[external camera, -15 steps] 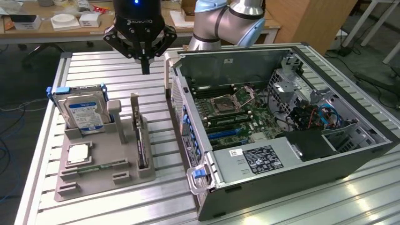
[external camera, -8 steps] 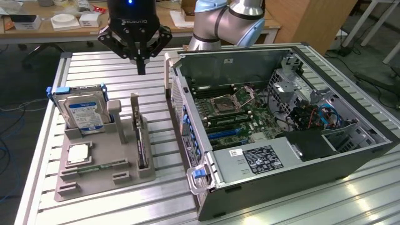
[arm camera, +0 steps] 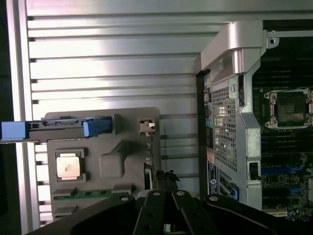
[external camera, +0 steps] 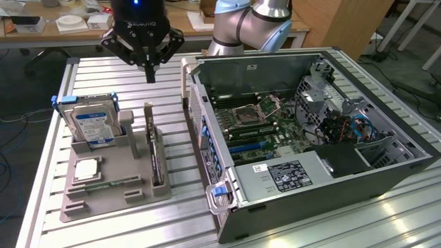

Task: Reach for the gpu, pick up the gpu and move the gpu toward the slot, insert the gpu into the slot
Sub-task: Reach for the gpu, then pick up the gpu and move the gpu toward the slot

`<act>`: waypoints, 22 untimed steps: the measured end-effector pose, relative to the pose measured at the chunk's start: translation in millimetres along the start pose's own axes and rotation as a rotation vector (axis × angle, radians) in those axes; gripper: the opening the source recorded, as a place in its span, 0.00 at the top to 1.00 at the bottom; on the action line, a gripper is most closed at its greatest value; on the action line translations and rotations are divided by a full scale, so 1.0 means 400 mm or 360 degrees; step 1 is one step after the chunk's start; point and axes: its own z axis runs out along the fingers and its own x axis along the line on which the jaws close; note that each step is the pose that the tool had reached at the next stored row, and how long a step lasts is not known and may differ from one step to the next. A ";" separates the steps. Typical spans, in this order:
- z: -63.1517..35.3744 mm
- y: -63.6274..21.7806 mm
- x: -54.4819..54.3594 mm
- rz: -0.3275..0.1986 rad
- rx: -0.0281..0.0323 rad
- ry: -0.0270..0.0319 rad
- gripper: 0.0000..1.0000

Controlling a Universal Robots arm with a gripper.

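Gpu (external camera: 155, 157) upright in exterior view, edge-on in wrist view

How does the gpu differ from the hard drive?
The gpu is a thin card on its edge; the hard drive is a thick silver box with a blue-white label. The hard drive sits in a blue frame; the gpu has none. Both stand upright in the gray holder.
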 end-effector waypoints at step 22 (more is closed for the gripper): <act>0.000 -0.001 0.007 0.0000 0.00000 0.00000 0.90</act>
